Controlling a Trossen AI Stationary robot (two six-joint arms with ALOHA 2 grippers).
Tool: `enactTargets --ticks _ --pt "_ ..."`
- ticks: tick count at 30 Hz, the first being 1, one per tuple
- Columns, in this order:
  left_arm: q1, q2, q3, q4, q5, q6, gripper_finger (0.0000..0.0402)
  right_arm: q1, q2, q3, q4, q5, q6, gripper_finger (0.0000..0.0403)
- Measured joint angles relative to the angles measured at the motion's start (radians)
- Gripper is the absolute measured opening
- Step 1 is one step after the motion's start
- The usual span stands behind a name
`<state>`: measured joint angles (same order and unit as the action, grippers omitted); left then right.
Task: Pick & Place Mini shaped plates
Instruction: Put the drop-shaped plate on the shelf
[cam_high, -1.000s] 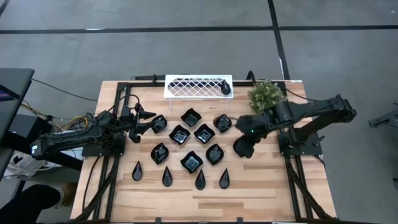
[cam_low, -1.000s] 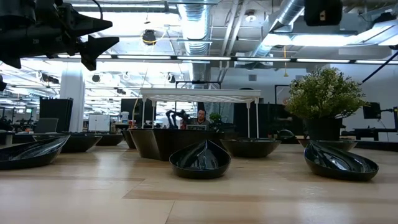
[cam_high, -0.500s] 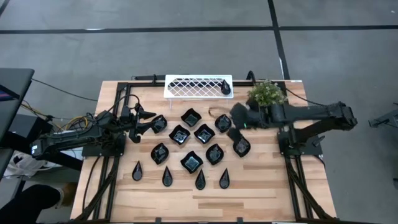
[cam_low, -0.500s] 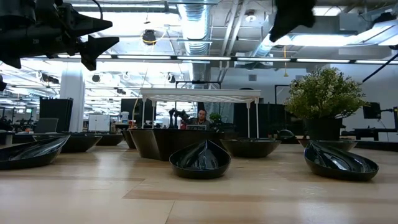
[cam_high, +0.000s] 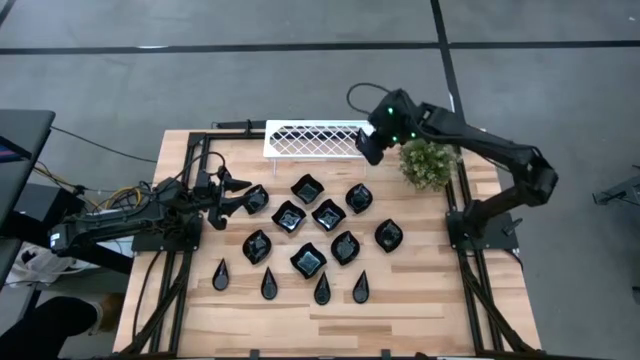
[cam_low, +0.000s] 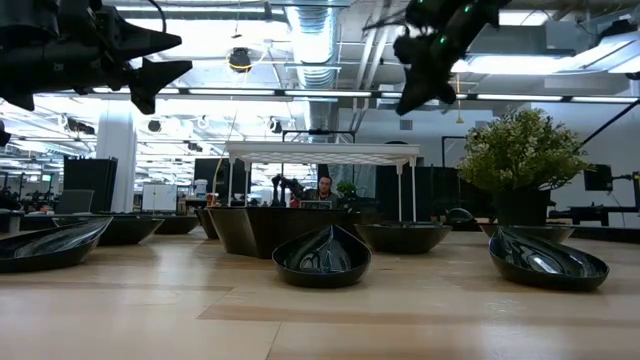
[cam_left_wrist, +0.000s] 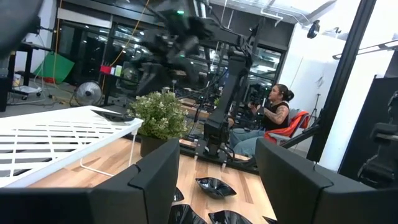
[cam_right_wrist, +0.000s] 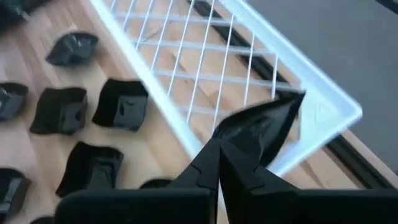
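Thirteen or so mini shaped plates (cam_high: 308, 228) are sitting on your table (cam_high: 420, 300): wavy squares and leaf shapes bunched in the middle, and a row of four slim teardrops (cam_high: 291, 284) closer to the front edge. One leaf-shaped plate (cam_high: 388, 235) lies a bit apart on the right of the cluster. There's also a dark plate (cam_right_wrist: 264, 127) resting in the end corner of the white lattice tray (cam_high: 300, 139), which stands at the far edge of the table, beside the small potted plant (cam_high: 427, 160).

Your right gripper (cam_high: 368, 143) is up in the air over that same end of the tray, jaws pressed together, and as far as you can see from the wrist view they're pinching nothing. Your left gripper (cam_high: 236, 196) hangs above the table at the left edge of the cluster, jaws spread, nothing between them.

In the left wrist view a person (cam_left_wrist: 273, 118) sits in the room behind the table.
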<state>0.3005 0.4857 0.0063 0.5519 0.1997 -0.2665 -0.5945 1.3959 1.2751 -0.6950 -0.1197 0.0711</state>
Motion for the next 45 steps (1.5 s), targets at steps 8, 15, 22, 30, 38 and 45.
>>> enactTargets --ticks 8,15,22,30,38,45 --pt "0.000 0.003 0.000 0.001 0.000 0.000 0.0214 -0.022 0.089 0.002 0.037 -0.016 -0.070 0.0001" --pt "0.000 0.003 0.000 0.001 0.000 0.000 0.0214 -0.021 0.111 0.003 0.033 -0.013 -0.082 0.0001" --pt "0.000 0.007 0.000 0.002 -0.001 0.000 0.0214 -0.011 0.114 0.004 0.010 -0.011 -0.081 0.0001" --pt "0.000 0.007 0.000 0.003 -0.001 0.000 0.0214 -0.003 0.115 0.004 -0.008 -0.009 -0.074 0.0001" --pt "0.000 0.007 0.000 0.003 -0.001 0.000 0.0214 -0.002 0.117 0.004 -0.018 -0.011 -0.071 0.0001" --pt "0.000 0.007 0.000 0.003 -0.001 0.000 0.0214 0.003 0.146 0.004 -0.029 -0.011 -0.071 0.0001"
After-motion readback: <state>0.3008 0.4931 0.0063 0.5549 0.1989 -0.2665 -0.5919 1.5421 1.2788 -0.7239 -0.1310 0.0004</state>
